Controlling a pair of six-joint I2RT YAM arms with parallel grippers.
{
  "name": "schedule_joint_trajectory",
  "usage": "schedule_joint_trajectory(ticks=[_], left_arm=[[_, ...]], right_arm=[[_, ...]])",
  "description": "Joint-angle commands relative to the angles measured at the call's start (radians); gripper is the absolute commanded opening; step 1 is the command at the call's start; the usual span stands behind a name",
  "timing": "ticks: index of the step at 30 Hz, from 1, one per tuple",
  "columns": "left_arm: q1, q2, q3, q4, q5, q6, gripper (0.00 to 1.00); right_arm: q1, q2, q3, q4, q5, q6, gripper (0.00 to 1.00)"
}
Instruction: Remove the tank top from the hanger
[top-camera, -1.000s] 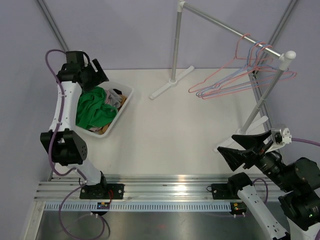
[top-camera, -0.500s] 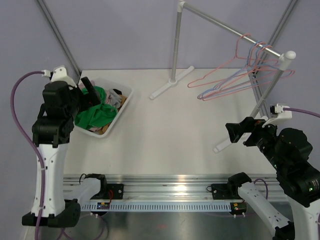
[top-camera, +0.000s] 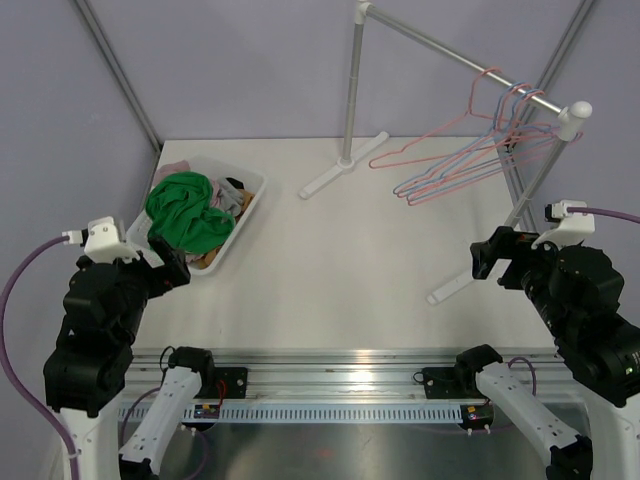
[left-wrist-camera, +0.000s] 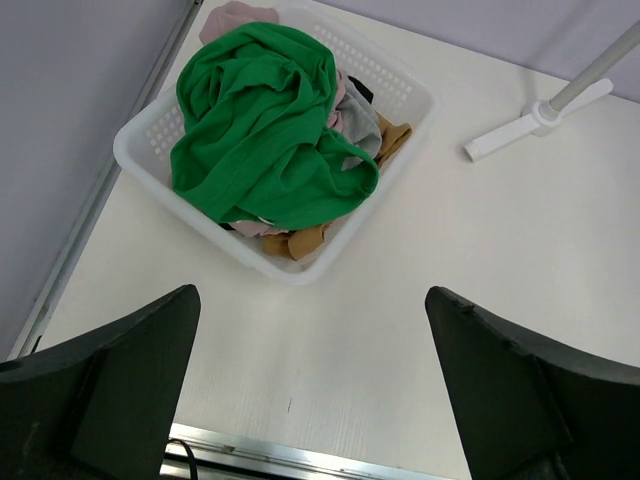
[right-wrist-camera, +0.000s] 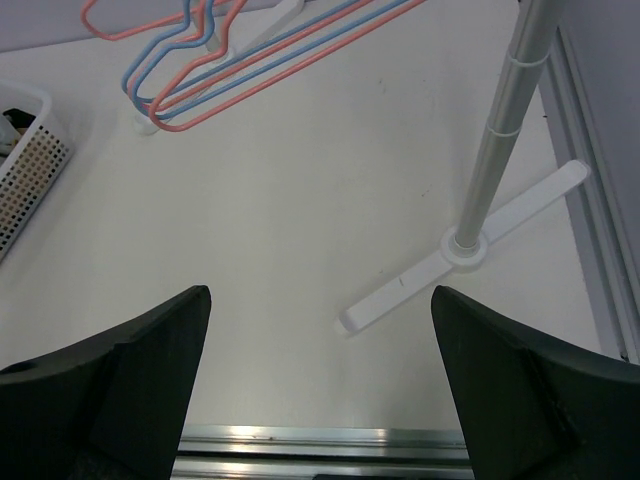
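Left gripper (left-wrist-camera: 310, 400) wide open, empty; right gripper (right-wrist-camera: 320, 400) likewise | green tank top (top-camera: 188, 212) off hangers (top-camera: 465, 165), heaped in white perforated basket (top-camera: 250, 190) at 10 o'clock on tabletop (top-camera: 340, 270) | judged soft, light, limp knit; pinch a raised fold | hangers thin wire, bare.

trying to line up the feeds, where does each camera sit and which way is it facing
Top external: fixed high behind the arms, looking down at the table; both arms, left pincer and right pincer show.
Left wrist: on the left arm, looking down at the white basket with the green garment; its open dark fingers show.
Right wrist: on the right arm, looking down at the rack foot and hangers; its open fingers show.
Shared: the basket shows in all three views.
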Motion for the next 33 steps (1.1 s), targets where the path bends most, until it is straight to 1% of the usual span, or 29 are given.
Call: schedule_joint_trajectory(ticks=[1, 6, 12, 19, 33], left_arm=[[-0.017, -0.077, -0.066, -0.011, 0.002, 0.034, 0.99], [-0.017, -0.215, -0.124, -0.014, 0.051, 0.057, 0.99], [-0.017, -0.312, -0.173, -0.019, 0.117, 0.055, 0.99], [-0.017, -0.320, -0.193, -0.016, 0.157, 0.054, 0.99], [-0.017, -0.326, -0.187, -0.017, 0.146, 0.054, 0.99]], right_arm=[[0.001, -0.011, -0.003, -0.018, 0.060, -0.030, 1.00], [0.000, -0.048, -0.012, -0.052, 0.082, -0.058, 1.00], [0.000, -0.129, -0.071, -0.032, 0.048, -0.067, 1.00], [0.000, -0.144, -0.106, -0.034, 0.043, -0.032, 0.99], [0.000, -0.140, -0.120, -0.011, 0.022, -0.030, 0.99]])
